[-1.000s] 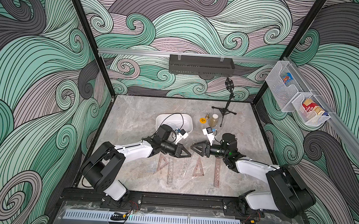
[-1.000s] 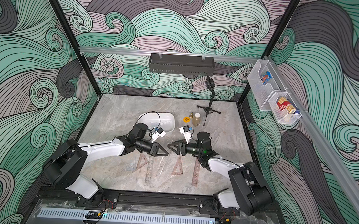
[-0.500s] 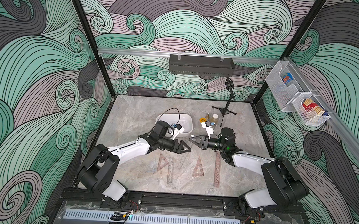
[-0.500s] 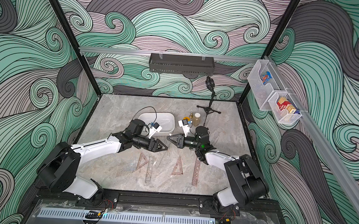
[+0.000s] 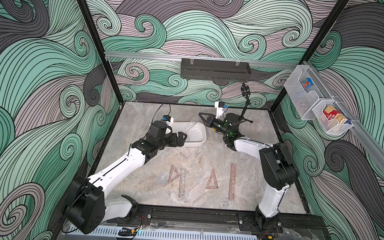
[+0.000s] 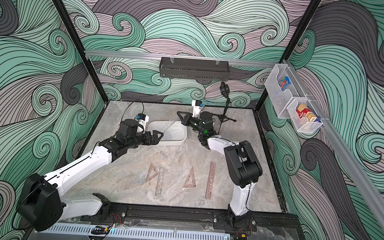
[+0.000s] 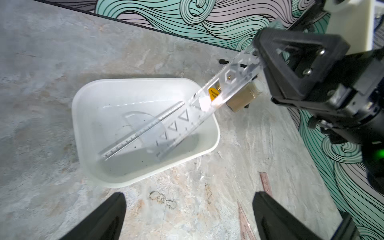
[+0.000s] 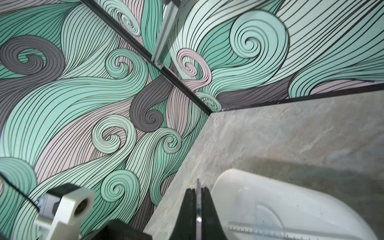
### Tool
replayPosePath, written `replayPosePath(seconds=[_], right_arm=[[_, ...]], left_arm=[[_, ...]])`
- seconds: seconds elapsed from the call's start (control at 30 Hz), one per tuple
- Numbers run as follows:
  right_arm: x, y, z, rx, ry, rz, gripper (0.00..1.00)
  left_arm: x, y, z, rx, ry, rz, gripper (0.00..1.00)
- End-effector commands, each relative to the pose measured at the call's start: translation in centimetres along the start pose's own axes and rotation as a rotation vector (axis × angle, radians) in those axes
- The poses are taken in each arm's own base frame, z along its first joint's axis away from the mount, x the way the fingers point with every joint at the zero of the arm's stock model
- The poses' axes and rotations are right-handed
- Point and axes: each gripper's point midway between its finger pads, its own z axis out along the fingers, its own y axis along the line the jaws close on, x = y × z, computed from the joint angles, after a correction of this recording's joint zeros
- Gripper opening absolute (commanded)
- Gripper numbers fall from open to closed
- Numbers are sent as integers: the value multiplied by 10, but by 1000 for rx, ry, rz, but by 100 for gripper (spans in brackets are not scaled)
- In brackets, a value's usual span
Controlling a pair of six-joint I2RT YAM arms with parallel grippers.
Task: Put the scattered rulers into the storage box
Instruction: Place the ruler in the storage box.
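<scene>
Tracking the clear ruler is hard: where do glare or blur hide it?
Left wrist view: glare patch on the clear ruler over the storage box rim, lower end smeared. Right wrist view: ruler edge-on in the right claw, box soft. In both top views: ruler faint against the box.

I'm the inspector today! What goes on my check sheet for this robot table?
Surface: marbled tabletop, no spills seen.
Job's things: white storage box holds a thin ruler and a protractor; clear stencil ruler dips into it; two triangles and two straight rulers lie outside.
Clutter: brown jar beside the box; small tripod at the back.
End effectors: left end effector open, near the box; right end effector shut on the clear stencil ruler.
Cables: black cable loops above the left wrist.
Surroundings: swirly walls; dark perforated tray on the back rail; two mesh baskets at the side.
</scene>
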Motion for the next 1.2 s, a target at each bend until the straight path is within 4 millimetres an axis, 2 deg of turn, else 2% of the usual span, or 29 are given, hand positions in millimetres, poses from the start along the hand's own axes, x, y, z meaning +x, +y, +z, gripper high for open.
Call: replayPosePath(seconds=[0.0, 0.13, 0.23, 0.43, 0.63, 0.9, 1.07, 1.17], right_arm=[[-11, -7, 14, 39, -107, 7, 0], [14, -9, 33, 34, -69, 26, 0], [35, -12, 38, 48, -29, 27, 0], [61, -24, 32, 100, 15, 14, 0], [86, -37, 32, 133, 76, -5, 8], [83, -51, 31, 193, 127, -61, 27], [59, -54, 22, 247, 143, -125, 40], [41, -45, 13, 266, 146, -172, 46]], left_arm=[[8, 19, 0, -91, 21, 7, 99], [9, 21, -1, -106, 25, 7, 99], [10, 22, 0, -109, 31, 2, 99], [14, 22, 4, -108, 55, 0, 99], [15, 21, 6, -99, 69, -1, 99], [16, 18, 7, -87, 78, -1, 99], [11, 15, 4, -75, 68, 9, 98], [13, 12, 2, -63, 71, 13, 98]])
